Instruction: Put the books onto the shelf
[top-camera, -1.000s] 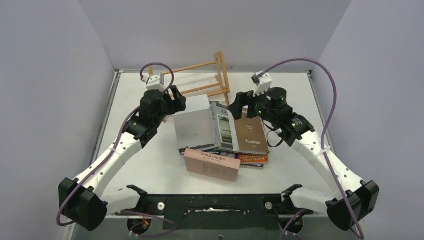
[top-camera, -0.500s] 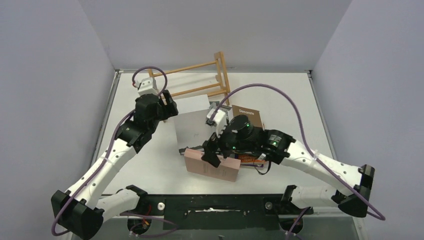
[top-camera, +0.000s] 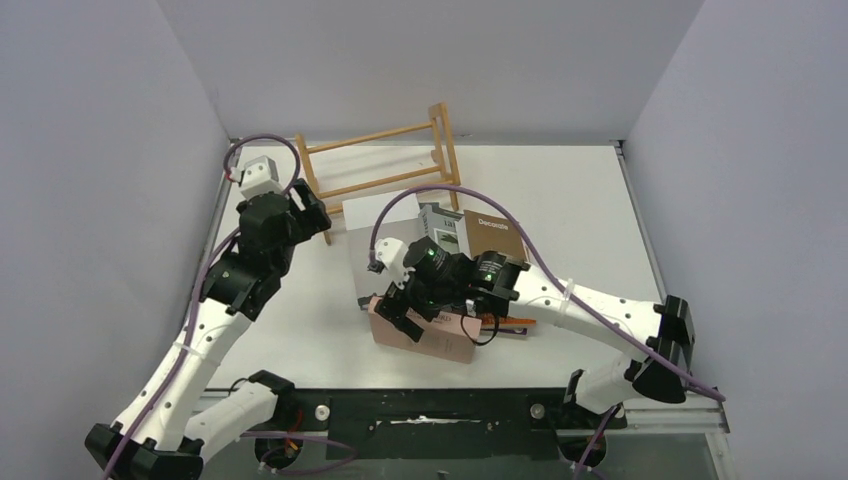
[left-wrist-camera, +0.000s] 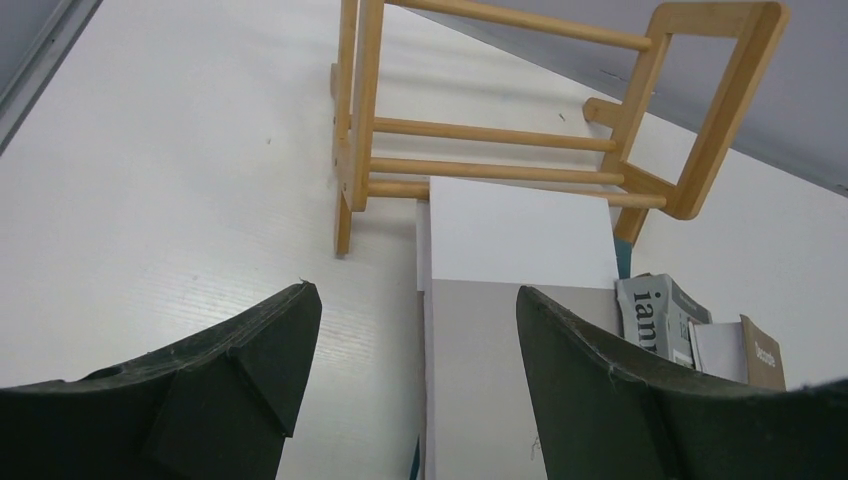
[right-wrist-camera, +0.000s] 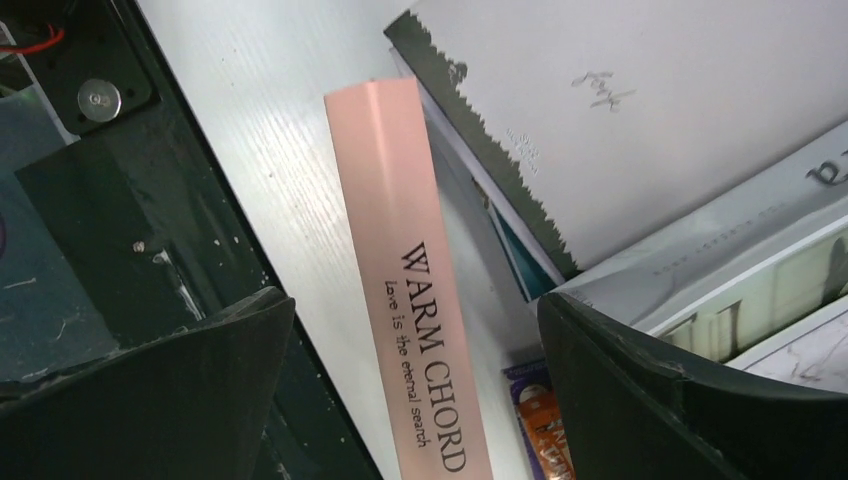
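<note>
The light-wood shelf (top-camera: 375, 160) stands tilted at the back of the table, empty. The books lie in a loose pile: a large grey book (top-camera: 385, 240), a grey spine (top-camera: 440, 228), brown "Decorate" (top-camera: 497, 230), a thin orange paperback (top-camera: 508, 322), and pink "Warm Chord" (top-camera: 440, 340) in front. My right gripper (top-camera: 400, 308) hovers open over the pink book (right-wrist-camera: 390, 200), its jaws either side of the spine (right-wrist-camera: 415, 298). Left of the grey book, my left gripper (top-camera: 312, 212) is open and empty (left-wrist-camera: 415, 292), with the shelf (left-wrist-camera: 500, 165) ahead.
The black base bar (top-camera: 430, 410) runs along the near edge just in front of the pink book. Grey walls close in on both sides and the back. A purple cable (top-camera: 470, 195) arcs over the pile from my right arm.
My right arm swung from the back of the pile down and forward to hover over the pink book. My left arm drew back and to the left, away from the grey book.
</note>
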